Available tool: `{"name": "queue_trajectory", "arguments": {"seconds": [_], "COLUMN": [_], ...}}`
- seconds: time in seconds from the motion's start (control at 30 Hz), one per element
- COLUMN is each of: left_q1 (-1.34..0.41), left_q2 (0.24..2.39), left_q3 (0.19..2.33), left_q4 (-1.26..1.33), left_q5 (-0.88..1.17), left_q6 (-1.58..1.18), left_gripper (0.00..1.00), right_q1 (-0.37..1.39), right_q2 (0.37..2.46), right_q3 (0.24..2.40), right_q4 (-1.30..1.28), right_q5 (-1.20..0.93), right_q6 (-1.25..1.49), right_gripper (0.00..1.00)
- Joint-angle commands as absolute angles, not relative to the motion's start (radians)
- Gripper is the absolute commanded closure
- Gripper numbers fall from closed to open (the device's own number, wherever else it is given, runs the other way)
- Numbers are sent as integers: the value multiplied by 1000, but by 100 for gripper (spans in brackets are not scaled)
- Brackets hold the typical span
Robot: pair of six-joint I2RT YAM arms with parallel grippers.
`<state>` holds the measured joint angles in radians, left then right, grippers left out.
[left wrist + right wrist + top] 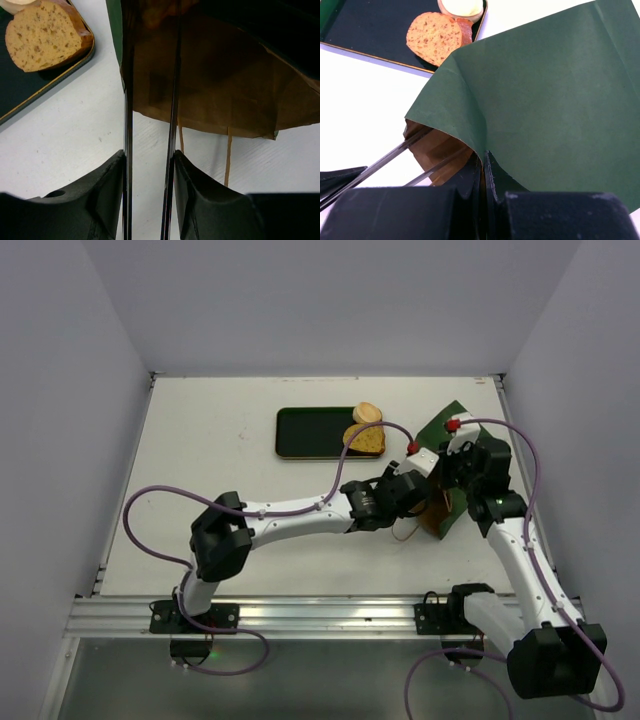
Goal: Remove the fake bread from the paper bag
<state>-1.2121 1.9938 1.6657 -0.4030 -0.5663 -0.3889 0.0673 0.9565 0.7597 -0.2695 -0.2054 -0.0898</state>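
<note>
The paper bag [452, 420] lies tilted at the right, dark green outside [545, 100] and brown inside [225, 90]. My right gripper [483, 165] is shut on the bag's upper rim and holds the mouth open. My left gripper [149, 160] is shut on metal tongs [174, 100], whose two arms reach into the bag's mouth. The tong tips are lost in the dark interior, so I cannot tell whether they hold anything. Two pieces of fake bread lie outside the bag, a brown toast slice [42, 37] and a pale round bun [462, 7].
A flat dark green tray [300, 432] with a gold rim sits left of the bag, with the toast slice [366, 439] and bun [367, 412] at its right end. Twine handles [228, 155] hang from the bag's lower rim onto the white table.
</note>
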Motion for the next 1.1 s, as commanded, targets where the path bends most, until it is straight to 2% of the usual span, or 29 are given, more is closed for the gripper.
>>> {"name": "queue_trajectory", "arguments": {"seconds": [0.0, 0.33, 0.43, 0.63, 0.8, 1.07], "left_q1": [-1213, -1192, -1192, -1189, -1190, -1195], "left_q2": [2019, 2060, 2062, 2056, 2022, 1881], "left_q3": [1736, 1795, 1790, 1776, 1735, 1527], "left_q4": [-400, -407, -405, -388, -361, -293], "left_q5": [-626, -591, -572, -557, -525, -453], "left_q6": [-360, -344, -342, -344, -334, -344], "left_gripper": [55, 57, 64, 86, 99, 100], "right_q1": [74, 74, 74, 74, 75, 75], "right_q2": [931, 920, 923, 922, 927, 956], "right_q3": [753, 746, 744, 746, 747, 764], "right_q4": [-224, -224, -222, -222, -210, -201], "right_q5": [-241, -242, -238, -233, -178, -137], "right_q6": [-81, -87, -86, -84, -83, -66], "right_gripper": [100, 100, 100, 100, 100, 100]}}
